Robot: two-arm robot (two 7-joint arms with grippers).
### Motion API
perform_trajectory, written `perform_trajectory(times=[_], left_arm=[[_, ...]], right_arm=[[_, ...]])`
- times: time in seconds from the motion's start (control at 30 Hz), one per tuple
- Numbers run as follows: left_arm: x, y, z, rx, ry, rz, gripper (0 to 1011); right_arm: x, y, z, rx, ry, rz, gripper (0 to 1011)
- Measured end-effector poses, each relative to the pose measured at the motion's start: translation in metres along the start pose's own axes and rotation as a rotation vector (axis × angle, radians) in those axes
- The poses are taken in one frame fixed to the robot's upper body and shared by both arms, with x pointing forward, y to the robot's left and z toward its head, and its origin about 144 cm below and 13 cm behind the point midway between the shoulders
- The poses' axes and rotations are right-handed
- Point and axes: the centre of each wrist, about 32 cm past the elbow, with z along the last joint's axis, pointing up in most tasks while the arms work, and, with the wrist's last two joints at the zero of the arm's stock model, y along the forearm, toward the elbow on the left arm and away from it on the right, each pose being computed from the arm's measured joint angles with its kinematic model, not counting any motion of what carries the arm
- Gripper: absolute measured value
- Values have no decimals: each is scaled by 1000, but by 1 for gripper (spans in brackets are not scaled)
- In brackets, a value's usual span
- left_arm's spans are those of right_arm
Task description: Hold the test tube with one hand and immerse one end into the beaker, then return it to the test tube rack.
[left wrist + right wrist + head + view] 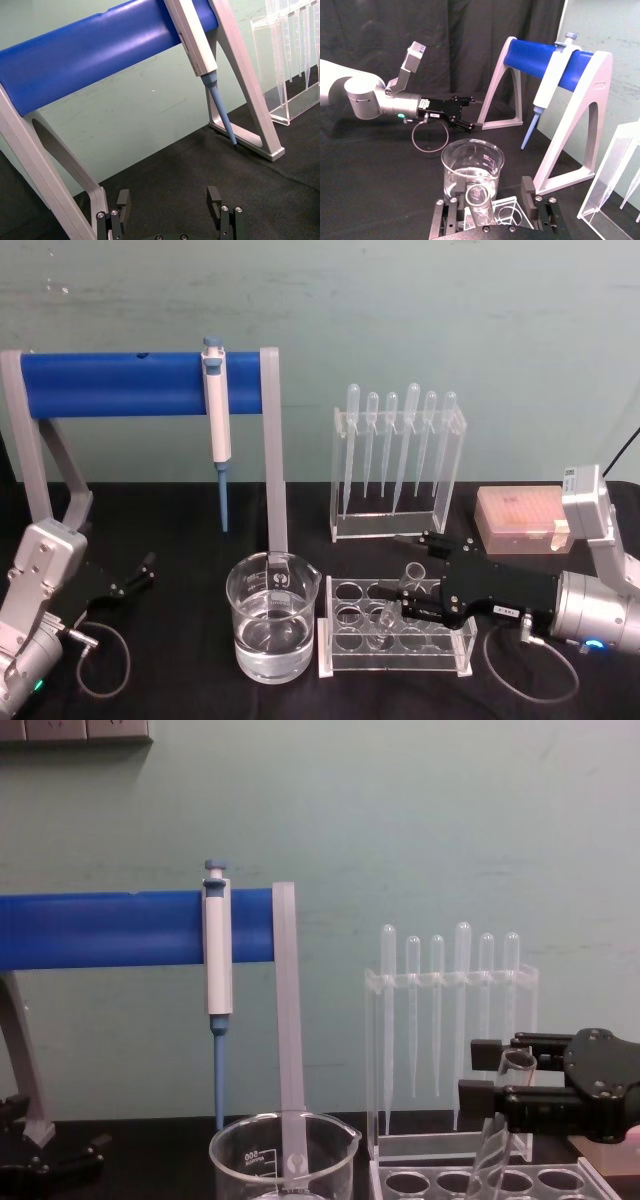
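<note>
Right hand [418,588] around tilted test tube [397,601] in clear rack [395,664], beside beaker [272,630].

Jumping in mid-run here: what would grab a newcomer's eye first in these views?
First, the right gripper over the clear rack, its fingers either side of the tilted test tube that stands in a rack hole. Next, the beaker just left of the rack, holding clear liquid. Behind stands the big blue stand with a pipettor hanging on it; the left gripper rests open at far left.
</note>
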Motion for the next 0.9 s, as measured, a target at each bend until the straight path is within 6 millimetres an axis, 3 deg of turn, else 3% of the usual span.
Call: perform_trajectory(times=[0.17,0.4,0.9], left_arm=[[0,0,0,0,0,0,1000],[0,0,0,0,0,0,1000],[0,0,0,0,0,0,1000]], right_arm=[[0,0,0,0,0,0,837],[-4,-1,10,29,-42,-16,1002],[-17,-11,26,225,-134,-166,1002]])
